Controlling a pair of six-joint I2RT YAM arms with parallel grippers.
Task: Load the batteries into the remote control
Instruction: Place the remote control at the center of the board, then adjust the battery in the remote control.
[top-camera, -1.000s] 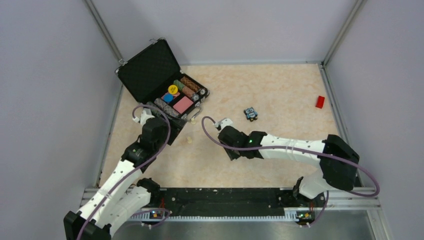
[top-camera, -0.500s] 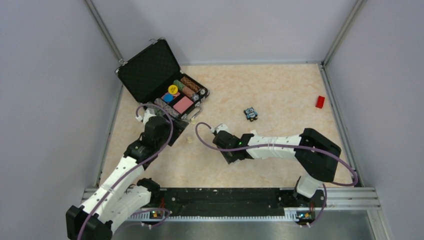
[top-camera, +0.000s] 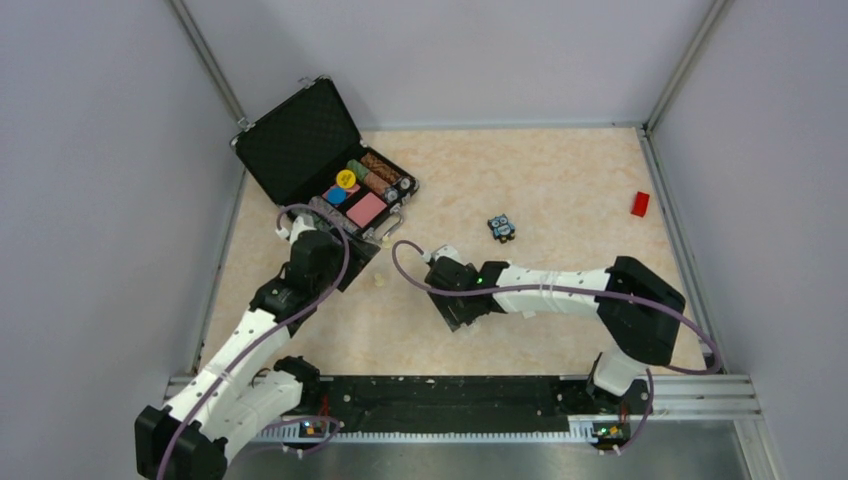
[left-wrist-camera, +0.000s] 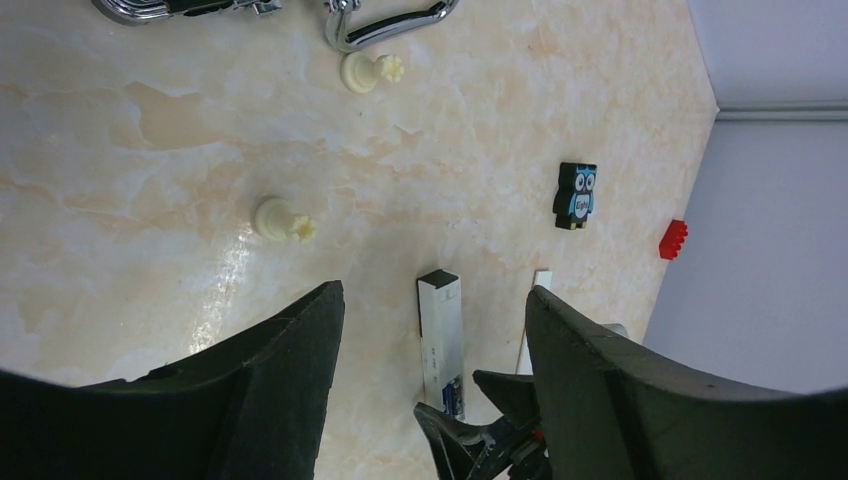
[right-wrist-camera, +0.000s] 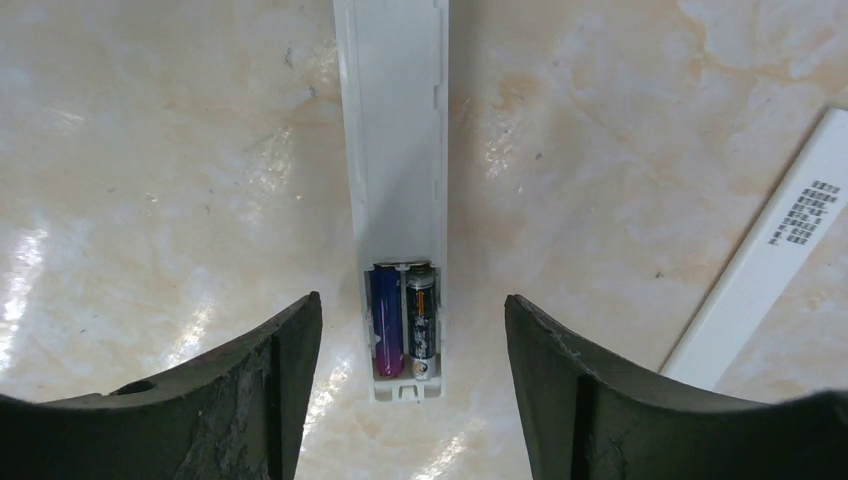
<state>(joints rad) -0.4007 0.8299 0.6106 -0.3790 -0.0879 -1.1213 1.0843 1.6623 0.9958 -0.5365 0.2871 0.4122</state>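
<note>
Batteries sit side by side in the open bay at one end of the remote, which lies flat on the table. Its cover lies loose just beside it, judged left off for access. Right gripper points down over the bay, jaws wide astride the remote and gripping nothing; left gripper hovers beside the case, wide open, empty.

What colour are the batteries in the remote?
Purple battery, black battery; right wrist view shows best.

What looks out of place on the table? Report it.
The slim white remote control lies with its battery bay uncovered, both dark batteries seated inside; its flat white cover strip lies apart beside it. Two small cream pegs lie loose.
</note>
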